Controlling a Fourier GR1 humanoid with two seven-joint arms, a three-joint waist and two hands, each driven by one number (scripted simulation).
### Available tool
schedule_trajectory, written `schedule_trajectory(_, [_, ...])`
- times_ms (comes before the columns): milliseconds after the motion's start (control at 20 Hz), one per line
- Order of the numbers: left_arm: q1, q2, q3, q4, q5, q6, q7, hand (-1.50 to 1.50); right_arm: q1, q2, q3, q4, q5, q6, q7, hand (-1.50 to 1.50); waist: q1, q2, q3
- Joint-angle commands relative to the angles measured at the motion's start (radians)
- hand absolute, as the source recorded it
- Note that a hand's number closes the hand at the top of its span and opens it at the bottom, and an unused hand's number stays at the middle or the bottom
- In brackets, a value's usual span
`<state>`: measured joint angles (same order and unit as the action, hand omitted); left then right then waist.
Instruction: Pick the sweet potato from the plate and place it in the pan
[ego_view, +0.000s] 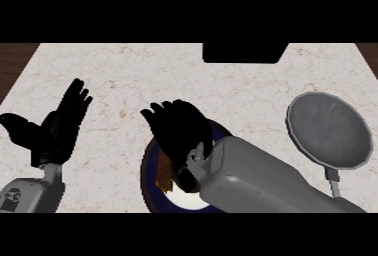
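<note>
- My right hand (177, 131) hovers over the plate (151, 165), fingers straight, holding nothing.
- The sweet potato (164, 177) lies on the plate's left side, mostly hidden under my palm.
- It looks stiff, fairly heavy and tapered; I judge a hold across its middle best.
- The pan (328, 130) sits well right of the plate.
- My left hand (55, 127) rests open, left of the plate.

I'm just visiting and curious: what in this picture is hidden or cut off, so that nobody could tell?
- Brown sweet potato: only a sliver shows, the black right hand covers it; grasp unclear.
- Dark-rimmed white plate: mostly under the right hand and grey forearm.
- Grey round pan: its handle runs behind the grey forearm.
- Black left hand: rests open at the left, forearm cut off.
</note>
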<state>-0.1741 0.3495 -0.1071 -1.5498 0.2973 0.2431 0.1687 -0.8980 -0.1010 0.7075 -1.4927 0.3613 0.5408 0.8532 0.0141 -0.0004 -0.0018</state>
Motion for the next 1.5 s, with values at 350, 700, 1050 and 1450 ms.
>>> schedule_trajectory(350, [0.022, -0.014, 0.012, -0.026, -0.022, -0.009, 0.003, 0.00, -0.031, 0.099, 0.056, 0.062, -0.050, 0.233, 0.164, -1.50, -0.009, -0.003, 0.001])
schedule_trajectory(700, [0.016, 0.013, 0.050, -0.032, -0.001, -0.045, 0.021, 0.00, -0.091, 0.100, 0.194, 0.096, 0.014, 0.176, 0.208, -1.50, 0.001, -0.004, 0.001])
schedule_trajectory(1050, [0.023, -0.037, 0.034, -0.060, -0.034, -0.024, 0.048, 0.00, -0.082, 0.100, 0.266, 0.095, -0.038, 0.063, 0.218, -1.50, -0.001, -0.002, 0.001])
schedule_trajectory(1450, [-0.002, -0.007, 0.087, -0.012, -0.012, -0.070, 0.046, 0.00, -0.197, 0.100, 0.301, 0.234, -0.155, 0.041, 0.286, -1.50, 0.008, -0.001, 0.001])
